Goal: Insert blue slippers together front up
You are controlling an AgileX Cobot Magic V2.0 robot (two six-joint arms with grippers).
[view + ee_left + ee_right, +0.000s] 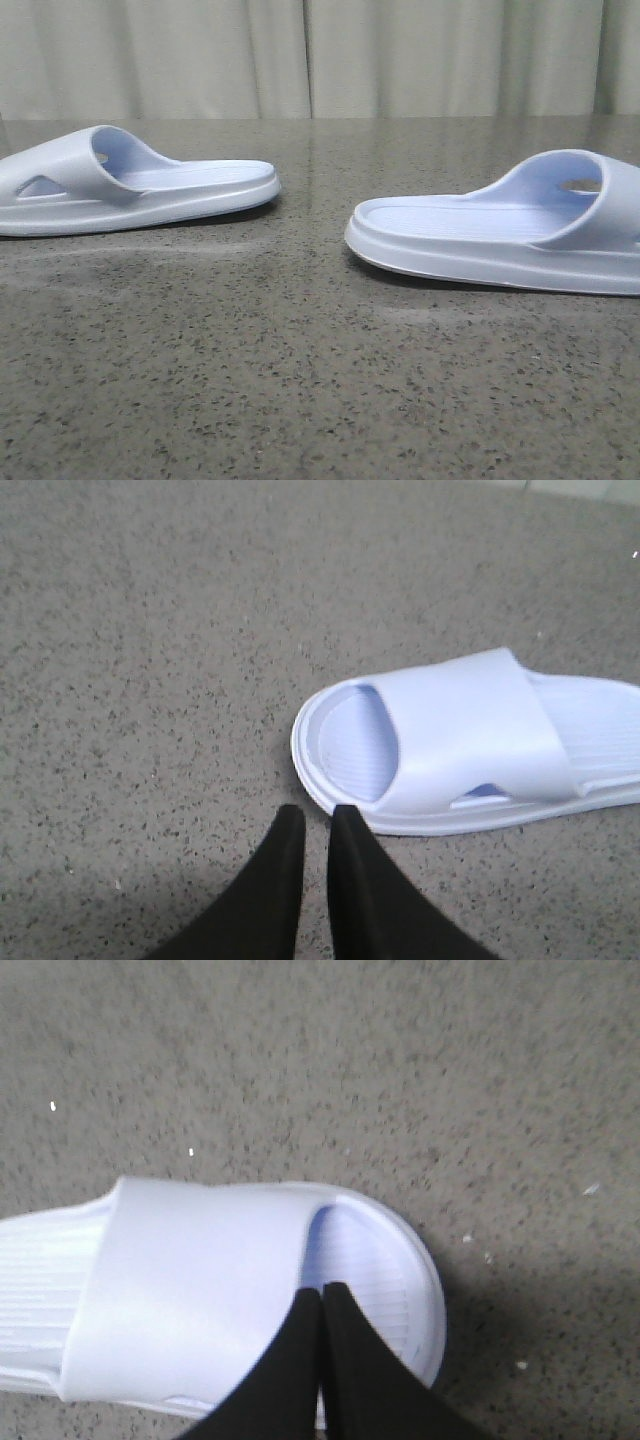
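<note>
Two pale blue slippers lie soles down on the speckled grey table, heels towards each other. The left slipper [140, 190] sits at the far left and the right slipper [500, 235] at the right. Neither gripper shows in the front view. In the left wrist view, my left gripper [317, 815] hovers empty just off the toe rim of the left slipper [460, 740], its black fingers almost together. In the right wrist view, my right gripper [322, 1290] is shut and empty above the strap edge and toe of the right slipper [190, 1280].
The grey stone table [300, 380] stretches bare between and in front of the slippers. A pale curtain [320, 55] hangs behind the table's far edge.
</note>
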